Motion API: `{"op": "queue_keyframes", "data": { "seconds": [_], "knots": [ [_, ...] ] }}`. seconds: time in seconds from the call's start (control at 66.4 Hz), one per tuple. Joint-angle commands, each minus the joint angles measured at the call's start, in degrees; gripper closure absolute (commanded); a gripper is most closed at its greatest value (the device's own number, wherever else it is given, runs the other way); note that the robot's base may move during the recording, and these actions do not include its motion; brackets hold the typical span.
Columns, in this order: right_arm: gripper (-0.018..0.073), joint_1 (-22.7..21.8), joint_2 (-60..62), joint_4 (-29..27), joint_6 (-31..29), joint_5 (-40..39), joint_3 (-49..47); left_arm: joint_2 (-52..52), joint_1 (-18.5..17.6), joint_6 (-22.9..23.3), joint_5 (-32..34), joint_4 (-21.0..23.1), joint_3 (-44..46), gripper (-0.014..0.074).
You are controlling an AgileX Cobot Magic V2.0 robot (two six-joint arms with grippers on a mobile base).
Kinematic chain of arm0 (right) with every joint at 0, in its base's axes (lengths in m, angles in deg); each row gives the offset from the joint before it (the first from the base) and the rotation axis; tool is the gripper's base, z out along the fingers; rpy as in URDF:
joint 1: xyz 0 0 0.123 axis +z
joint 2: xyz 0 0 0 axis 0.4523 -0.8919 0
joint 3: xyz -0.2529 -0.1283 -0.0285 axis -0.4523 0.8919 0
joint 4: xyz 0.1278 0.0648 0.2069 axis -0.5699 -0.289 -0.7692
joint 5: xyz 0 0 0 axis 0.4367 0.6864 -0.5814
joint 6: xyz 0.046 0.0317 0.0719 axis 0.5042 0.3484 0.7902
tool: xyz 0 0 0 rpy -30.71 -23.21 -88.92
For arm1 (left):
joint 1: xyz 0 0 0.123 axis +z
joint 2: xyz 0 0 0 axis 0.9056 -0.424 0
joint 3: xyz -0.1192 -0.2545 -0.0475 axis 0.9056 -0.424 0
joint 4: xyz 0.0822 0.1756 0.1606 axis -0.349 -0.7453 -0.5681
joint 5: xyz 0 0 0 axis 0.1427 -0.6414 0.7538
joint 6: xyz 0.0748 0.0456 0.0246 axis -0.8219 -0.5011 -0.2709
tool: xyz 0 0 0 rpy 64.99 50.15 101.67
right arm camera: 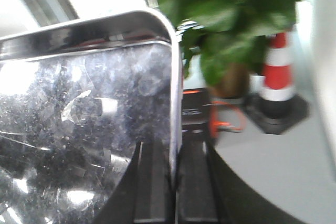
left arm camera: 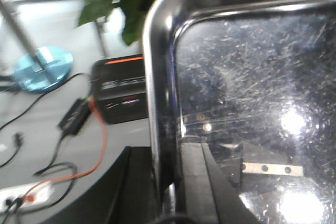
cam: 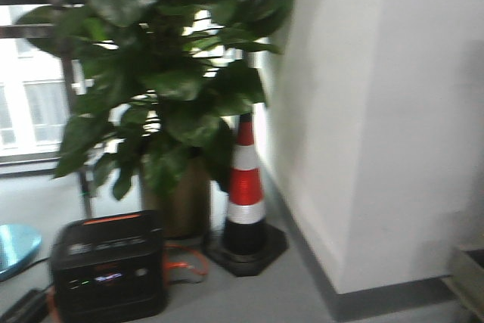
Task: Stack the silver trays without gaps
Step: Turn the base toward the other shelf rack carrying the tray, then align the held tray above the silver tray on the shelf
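Backdrop plant (cam: 174, 73), cone (cam: 246, 187); tray (left arm camera: 252, 77), seemingly pinched, blocks view.

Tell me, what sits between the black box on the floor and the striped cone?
The front view shows the plant's brown pot between the black box and the cone, with orange cable on the floor before it.

In your front view the potted plant (cam: 174, 88) stands in the middle. The traffic cone (cam: 246, 187) is just beside its pot on the right, and the wall (cam: 378, 111) is right of the cone. The power box (cam: 106, 266) sits on the floor before the pot, to the left. The left rim of the silver tray (left arm camera: 252, 77) lies between the fingers of the left gripper (left arm camera: 170, 177). Its right rim lies inside the right gripper (right arm camera: 172, 177), with the cone behind on the right.
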Motion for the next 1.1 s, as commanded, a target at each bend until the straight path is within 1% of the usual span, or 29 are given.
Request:
{"op": "queue_keyframes", "data": {
  "seconds": [0.0,0.573,0.874,1.085],
  "knots": [
    [0.0581,1.62,0.16,-1.85,0.08,-15.70,-0.65,-0.78,-1.36,-1.36,11.55,1.48,0.37,0.0611],
    [0.0581,1.62,0.16,-1.85,0.08,-15.94,-0.65,-0.78,-1.36,-1.36,11.44,1.39,0.37,0.0611],
    [0.0581,1.62,0.16,-1.85,0.08,-16.32,-0.65,-0.78,-1.36,-1.36,11.54,-2.53,0.37,0.0611],
    [0.0581,1.62,0.16,-1.85,0.08,-16.32,-0.65,-0.78,-1.36,-1.36,11.54,-2.61,0.37,0.0611]
  ]
}}
